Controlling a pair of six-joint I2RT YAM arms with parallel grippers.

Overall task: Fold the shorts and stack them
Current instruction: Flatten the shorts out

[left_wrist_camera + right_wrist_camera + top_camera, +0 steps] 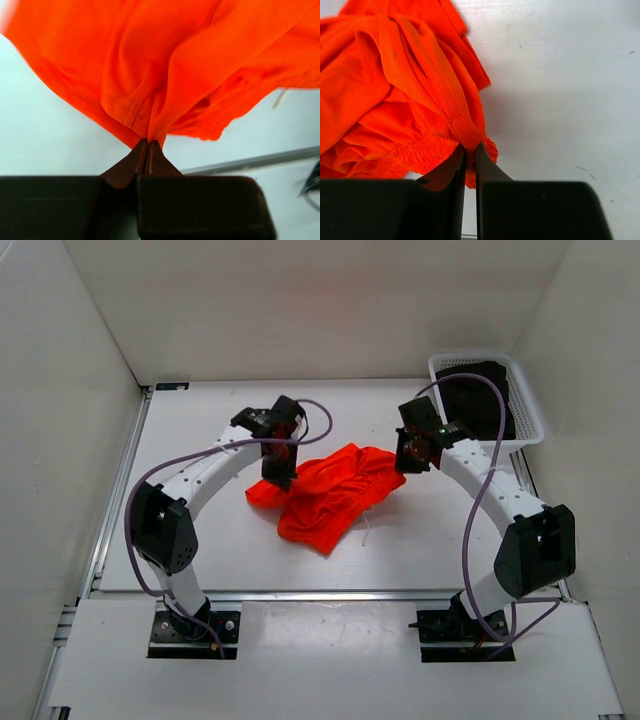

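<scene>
The neon-orange shorts (330,490) hang bunched between my two grippers over the middle of the table. My left gripper (276,478) is shut on the shorts' left edge; the left wrist view shows the fabric (165,75) pinched between the closed tips (148,142). My right gripper (402,464) is shut on the right edge near the gathered waistband (425,150), with the fabric pinched at the tips (470,147). A white drawstring (366,530) dangles below the shorts.
A white basket (532,410) holding dark cloth (478,395) stands at the back right corner. White walls enclose the table on the left, back and right. A metal rail (320,593) runs along the table's front edge.
</scene>
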